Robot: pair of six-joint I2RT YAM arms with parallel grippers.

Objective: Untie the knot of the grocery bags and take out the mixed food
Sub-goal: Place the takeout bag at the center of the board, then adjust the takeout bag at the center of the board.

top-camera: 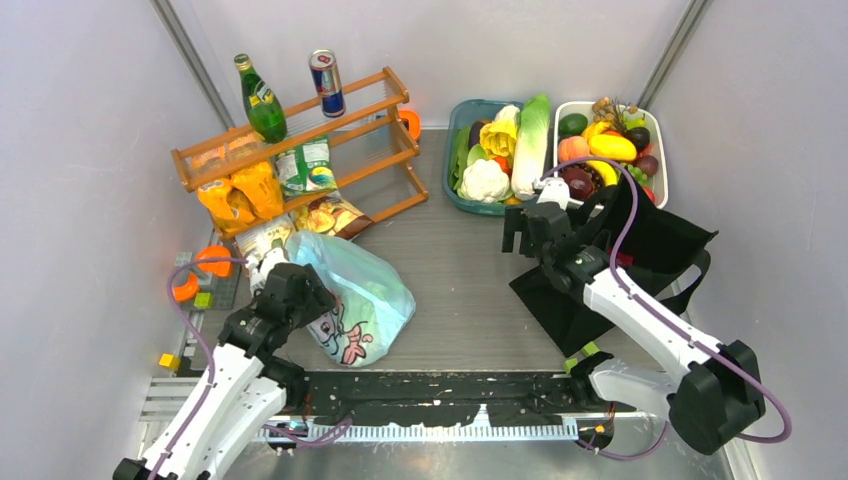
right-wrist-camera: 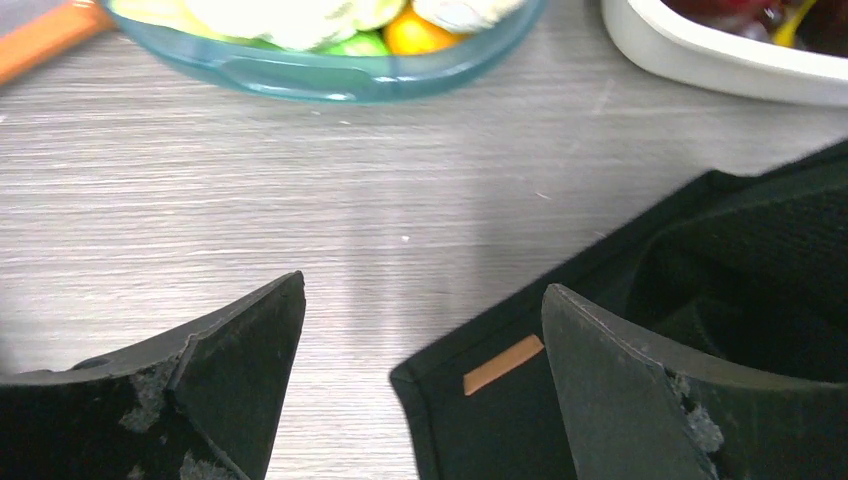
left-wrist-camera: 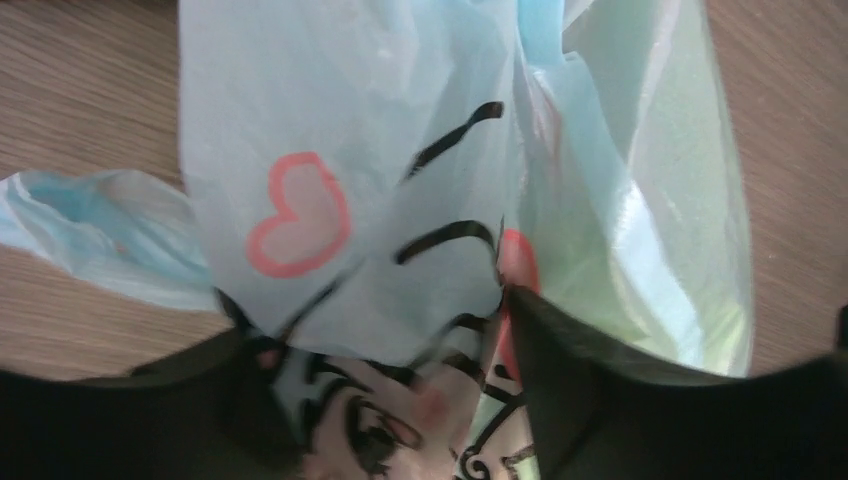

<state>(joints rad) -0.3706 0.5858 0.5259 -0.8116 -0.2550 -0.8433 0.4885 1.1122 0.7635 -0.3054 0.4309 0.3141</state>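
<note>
Working the blue bag (top-camera: 365,295) is, by my reading, your step in hand: it lies on its side at lower left of the top view, mouth end toward your left pincer (top-camera: 305,300). In the left wrist view that pincer (left-wrist-camera: 378,330) straddles the printed film, one finger on each side at the bottom of the frame, and the plastic touches the right-hand finger. Whether the film is pinched or only enclosed, you cannot tell. A crumpled pale-blue handle loop (left-wrist-camera: 90,235) trails onto the worktop at the left edge of that view. The knot itself cannot be picked out in any view, and it may sit under the fingers. Something greenish shows through the film at right, but you cannot tell what it is.

Your right pincer (top-camera: 530,232) is released and wide, carrying nothing. In its own view it (right-wrist-camera: 422,290) hangs over bare worktop (right-wrist-camera: 300,200) at the corner of the tote (right-wrist-camera: 760,260), with the teal tray (right-wrist-camera: 350,85) along the top edge.

Your next move probably calls for a firm hold on one strand of the handles, not on the bag wall. Then bring the right pincer across for the opposite strand. The film is thin, so pull gently or it may stretch and tighten the tie.
</note>
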